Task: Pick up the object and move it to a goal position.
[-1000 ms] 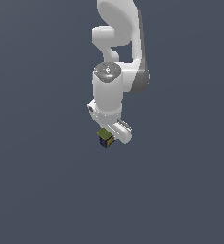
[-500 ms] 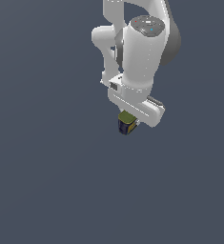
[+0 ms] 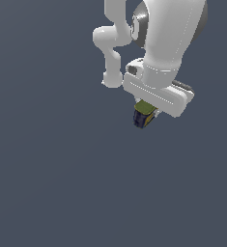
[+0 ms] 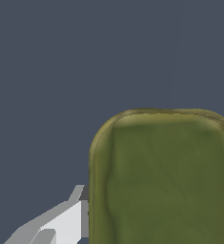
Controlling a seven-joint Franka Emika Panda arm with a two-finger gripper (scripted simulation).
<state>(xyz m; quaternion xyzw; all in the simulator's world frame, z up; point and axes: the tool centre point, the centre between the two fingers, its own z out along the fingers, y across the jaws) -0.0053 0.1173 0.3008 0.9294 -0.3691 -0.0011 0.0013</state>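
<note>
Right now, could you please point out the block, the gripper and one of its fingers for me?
block (image 3: 143, 116), exterior view, on its navy side face.
gripper (image 3: 145, 115), exterior view, midway between its fingertips, shut on the block.
finger (image 4: 66, 221), wrist view, on its grey-white surface beside the block.

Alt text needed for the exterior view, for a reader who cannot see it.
A white robot arm holds a small block, olive on top with dark navy sides, under its gripper. Nothing else shows, just a plain dark grey-blue background.

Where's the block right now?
In the exterior view the block sits just under the white gripper, right of centre in the upper half. In the wrist view its olive top fills the frame beside one finger.
</note>
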